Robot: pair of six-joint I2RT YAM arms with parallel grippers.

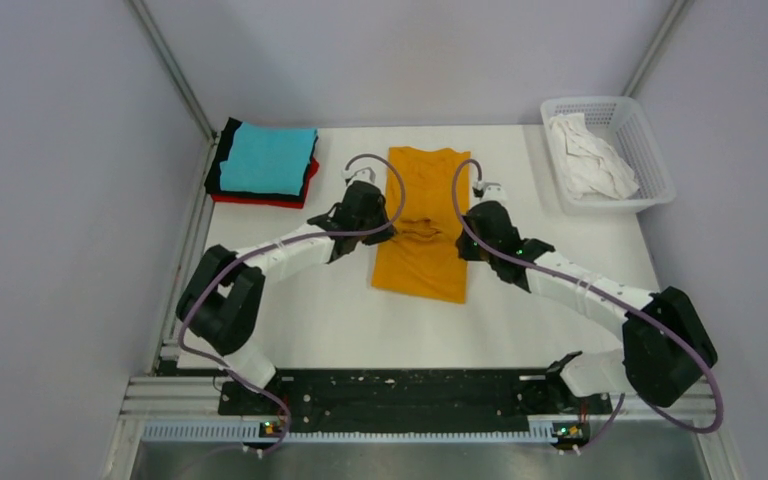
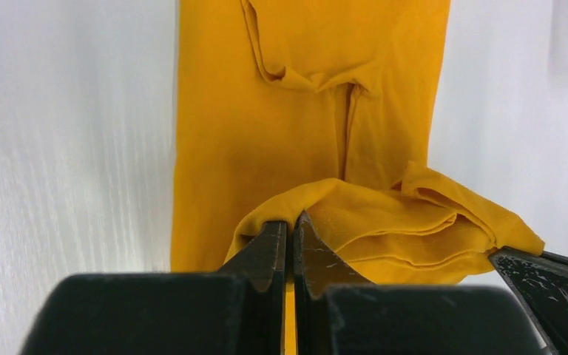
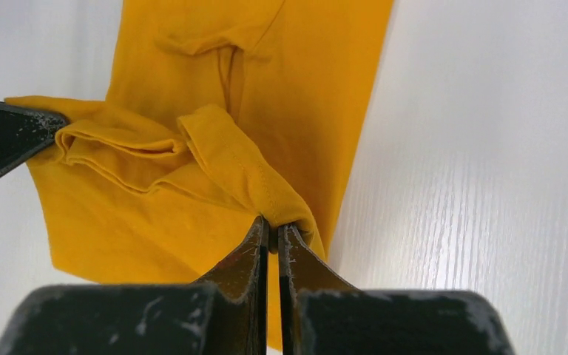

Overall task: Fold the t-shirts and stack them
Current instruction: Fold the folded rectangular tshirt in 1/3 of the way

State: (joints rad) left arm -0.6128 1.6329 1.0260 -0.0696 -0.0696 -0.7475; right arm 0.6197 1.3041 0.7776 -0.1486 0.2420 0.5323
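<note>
An orange-yellow t-shirt [image 1: 423,215] lies as a long folded strip in the middle of the table. My left gripper [image 1: 385,232] is shut on its left edge about halfway along, with a bunched fold [image 2: 384,222] raised above the flat cloth. My right gripper [image 1: 463,240] is shut on the right edge opposite; the pinched fold shows in the right wrist view [image 3: 237,166]. A stack of folded shirts, cyan [image 1: 267,158] on top of red [image 1: 290,200] and black [image 1: 222,160], sits at the back left. A white shirt [image 1: 588,158] lies crumpled in the basket.
A white plastic mesh basket [image 1: 650,135] stands at the back right corner. Grey walls with metal frame rails close the table on three sides. Bare white table [image 1: 360,320] lies between the shirt and the arm bases.
</note>
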